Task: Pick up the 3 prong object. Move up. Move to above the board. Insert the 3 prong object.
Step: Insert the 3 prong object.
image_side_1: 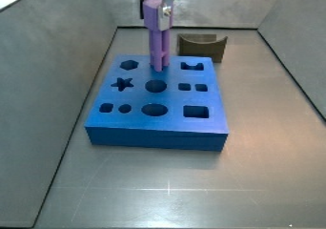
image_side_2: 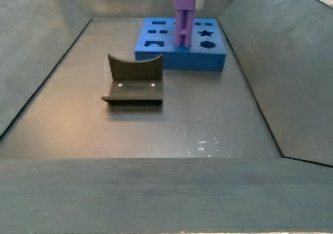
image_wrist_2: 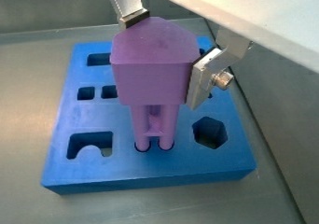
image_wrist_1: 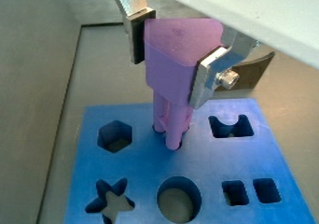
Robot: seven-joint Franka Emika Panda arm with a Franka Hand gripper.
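Two silver fingers point(image_wrist_2: 207, 74) pinch the upper part of the 3 prong object point(image_wrist_2: 155, 78), one plate on each of its flat sides, so the gripper point(image_wrist_1: 174, 50) holds the purple bar upright with its pronged end pointing down. We read that grip as deliberate: clamping high leaves the lower length free to go into the board point(image_side_1: 204, 128) without the fingers meeting the blue surface.

In both wrist views the prongs reach the board's top, between the hexagon cut-out point(image_wrist_1: 115, 134) and an arch-shaped cut-out point(image_wrist_1: 228, 126). Whether the prongs are already seated in their holes or only resting at the mouths we cannot tell, though the rims of the holes show around the prong tips. In a side view the bar point(image_side_1: 155, 37) stands vertical over the far half of the board, just beyond a round cut-out point(image_side_1: 155, 85), and that straightness suggests we are aligned for a downward push.

Our judgement is that the insertion step is in hand, with pickup, lift and travel done. The fixture point(image_side_2: 132, 81) stands well apart from the board on the grey floor, so it poses no obstacle. A slight tilt could jam the prongs, so a straight descent matters.
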